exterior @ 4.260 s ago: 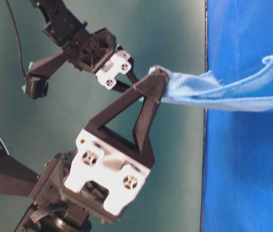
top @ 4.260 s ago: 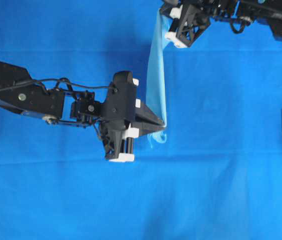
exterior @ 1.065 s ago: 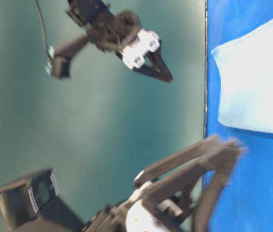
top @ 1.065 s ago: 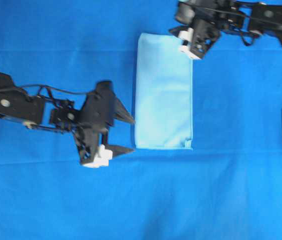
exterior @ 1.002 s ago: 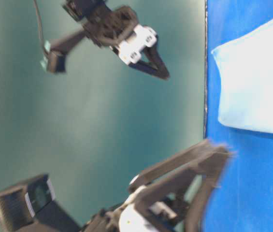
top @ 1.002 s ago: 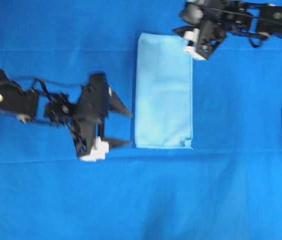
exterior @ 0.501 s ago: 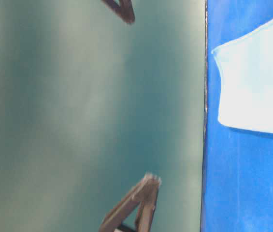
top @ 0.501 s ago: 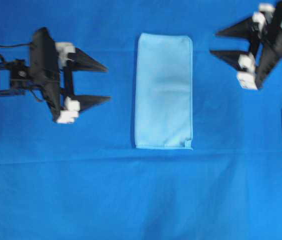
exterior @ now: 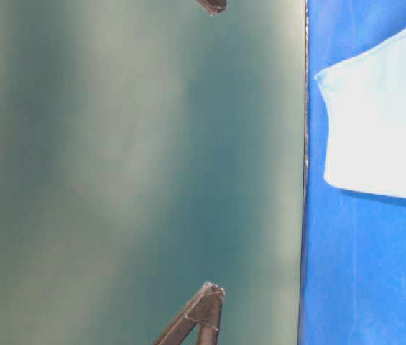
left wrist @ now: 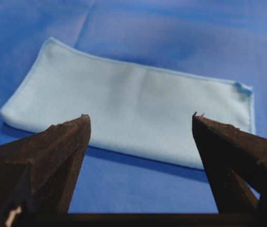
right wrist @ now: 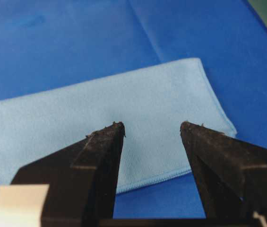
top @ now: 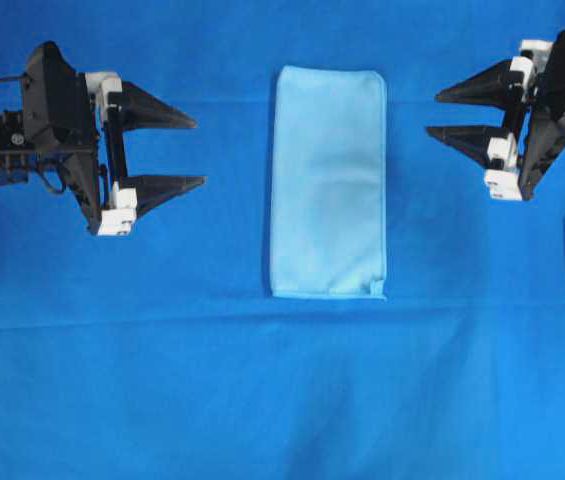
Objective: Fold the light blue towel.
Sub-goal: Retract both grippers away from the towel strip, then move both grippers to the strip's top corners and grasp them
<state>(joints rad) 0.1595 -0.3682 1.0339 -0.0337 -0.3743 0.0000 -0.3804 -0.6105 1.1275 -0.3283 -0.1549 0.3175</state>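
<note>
The pale sky-blue microfibre towel (top: 328,183) is laid flat as a long, narrow folded rectangle in the middle of the royal-blue table cloth (top: 282,400). The left gripper (top: 192,151) and right gripper (top: 433,114) are held wide apart and empty, well clear on either side. If another fold is attempted, only the upper layer might be pinched, so the stack could be skewed or dragged open.

royal-blue cloth (top: 162,380), folded light blue towel (top: 327,180) flat on it
</note>
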